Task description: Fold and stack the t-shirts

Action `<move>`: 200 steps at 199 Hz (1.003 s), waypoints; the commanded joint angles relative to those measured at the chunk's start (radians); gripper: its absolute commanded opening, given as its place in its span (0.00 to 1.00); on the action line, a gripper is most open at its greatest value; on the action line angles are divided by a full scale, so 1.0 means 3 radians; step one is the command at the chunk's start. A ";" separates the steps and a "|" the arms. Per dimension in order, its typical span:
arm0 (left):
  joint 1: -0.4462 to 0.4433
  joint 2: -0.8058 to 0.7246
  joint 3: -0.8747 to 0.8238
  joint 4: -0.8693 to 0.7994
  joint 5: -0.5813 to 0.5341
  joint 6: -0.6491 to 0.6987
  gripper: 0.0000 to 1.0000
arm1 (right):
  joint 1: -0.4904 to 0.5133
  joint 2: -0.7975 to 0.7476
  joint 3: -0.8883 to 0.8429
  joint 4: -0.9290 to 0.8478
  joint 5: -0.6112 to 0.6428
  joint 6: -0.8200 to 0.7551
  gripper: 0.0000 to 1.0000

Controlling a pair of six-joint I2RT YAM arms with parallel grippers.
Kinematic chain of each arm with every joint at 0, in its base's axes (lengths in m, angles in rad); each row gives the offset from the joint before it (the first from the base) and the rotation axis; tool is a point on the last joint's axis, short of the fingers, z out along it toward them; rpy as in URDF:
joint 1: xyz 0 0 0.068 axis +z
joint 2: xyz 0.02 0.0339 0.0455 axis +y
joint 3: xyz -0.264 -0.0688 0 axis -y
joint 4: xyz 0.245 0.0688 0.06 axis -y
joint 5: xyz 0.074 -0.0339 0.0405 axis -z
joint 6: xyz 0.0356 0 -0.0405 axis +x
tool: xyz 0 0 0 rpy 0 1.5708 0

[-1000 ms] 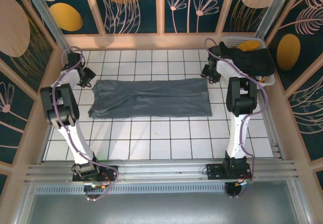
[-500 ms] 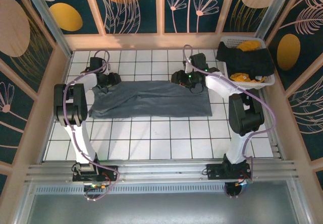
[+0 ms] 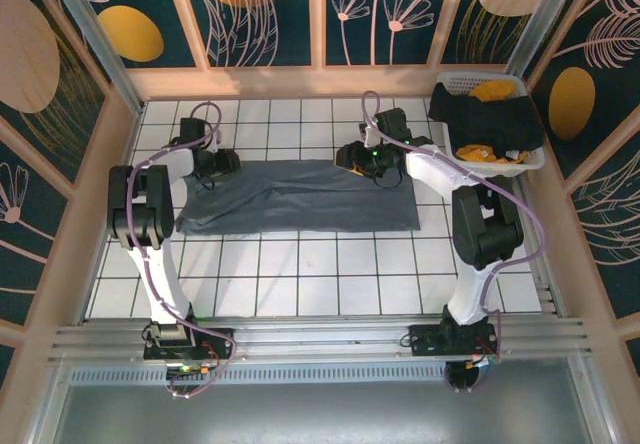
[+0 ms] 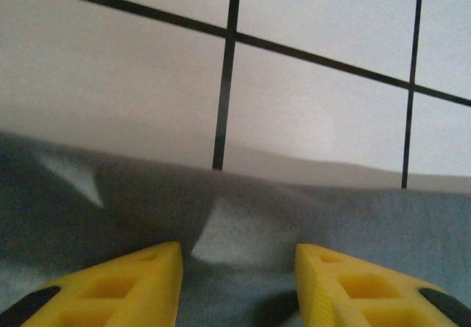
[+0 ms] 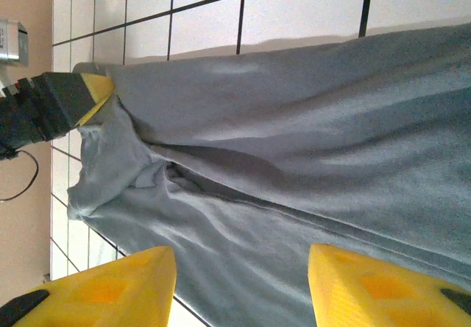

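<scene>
A slate blue-grey t-shirt (image 3: 300, 199) lies folded into a long band across the tiled table. My left gripper (image 3: 225, 162) is at its far left corner. In the left wrist view its yellow fingers (image 4: 140, 283) stand apart just over the cloth's far edge (image 4: 368, 216), open (image 4: 237, 257), gripping nothing. My right gripper (image 3: 347, 156) hovers over the far edge right of the middle. In the right wrist view it is open (image 5: 241, 257) above the wrinkled shirt (image 5: 294, 143), with the left gripper (image 5: 73, 95) beyond.
A white laundry basket (image 3: 530, 161) stands at the back right corner, holding a black t-shirt (image 3: 490, 119) and mustard-yellow cloth (image 3: 493, 90). Wooden side walls (image 3: 90, 194) fence the table. Bare white tiles (image 3: 320, 274) stretch between the shirt and the arm bases.
Both grippers have come in from beyond the shirt's ends to its far edge, the left moving right and the right moving left. The shirt has barely shifted.
</scene>
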 commanded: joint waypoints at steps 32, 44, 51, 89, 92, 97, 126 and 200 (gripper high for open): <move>-0.0045 -0.0441 -0.0295 0.0202 0.0026 -0.0025 0.45 | -0.0001 0.0079 0.0092 0.0028 -0.0075 -0.0017 0.51; -0.0050 -0.0402 -0.0297 0.0182 0.0080 0.0007 0.46 | -0.0003 0.0097 0.0107 0.0019 -0.0082 -0.0023 0.51; -0.0053 -0.0358 -0.0279 0.0146 0.0082 0.0033 0.47 | -0.0004 0.0106 0.0113 0.0009 -0.0087 -0.0026 0.51; -0.0050 -0.0116 -0.0165 0.0029 -0.0001 0.0123 0.50 | -0.0005 0.0113 0.0132 -0.0031 -0.0101 -0.0049 0.51; -0.0052 -0.0095 -0.0156 0.0029 0.0018 0.0123 0.50 | -0.0004 0.0113 0.0136 -0.0035 -0.0102 -0.0049 0.51; -0.0051 -0.0073 -0.0144 0.0029 0.0057 0.0120 0.50 | -0.0002 0.0113 0.0133 -0.0045 -0.0097 -0.0052 0.51; -0.0088 -0.0068 -0.0161 0.0098 0.0177 0.0073 0.51 | -0.0002 0.0108 0.0121 -0.0053 -0.0072 -0.0059 0.51; -0.0142 -0.0283 -0.0294 0.0136 0.0146 0.0004 0.44 | -0.0004 0.0187 0.0151 -0.0057 -0.0067 -0.0039 0.51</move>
